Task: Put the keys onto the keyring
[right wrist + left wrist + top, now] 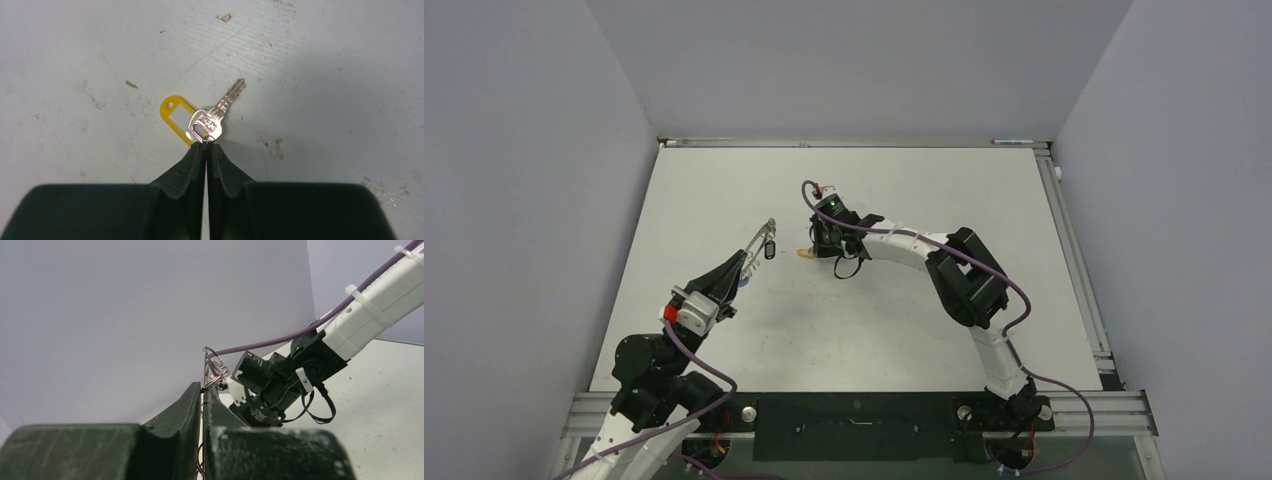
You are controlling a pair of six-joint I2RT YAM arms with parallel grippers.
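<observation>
At left, the left fingers (pixel 742 262) are pressed fully together on the keyring (pixel 759 238), holding the thin wire loop clear of the surface (pixel 724 180) and slanted toward the right arm (pixel 904 245). From overhead we see 1 dark piece (pixel 770 249) hanging at the loop's far end, too small for us to make out whether it has a blade. A blue speck (pixel 742 282) sits just beside those fingers, and we cannot tell what it is. In the left wrist view the wire shows only as overlapping coils rising from the fingertips. Its lower part is hidden between them, and the dark piece cannot be picked out there. A purple cable (pixel 260 345) runs behind the coils.

At centre, the right fingers (pixel 202 150) are closed to a hairline slit, their tips nipping the near rim of the silver key (pixel 215 117). The key lies on the scuffed surface with its blade pointing away. Its head overlaps a yellow tag (pixel 172 115), covering 1 end of it. From overhead the right wrist hides this key almost entirely, and only a sliver of yellow shows. The keyring and this key are near each other but apart.
</observation>
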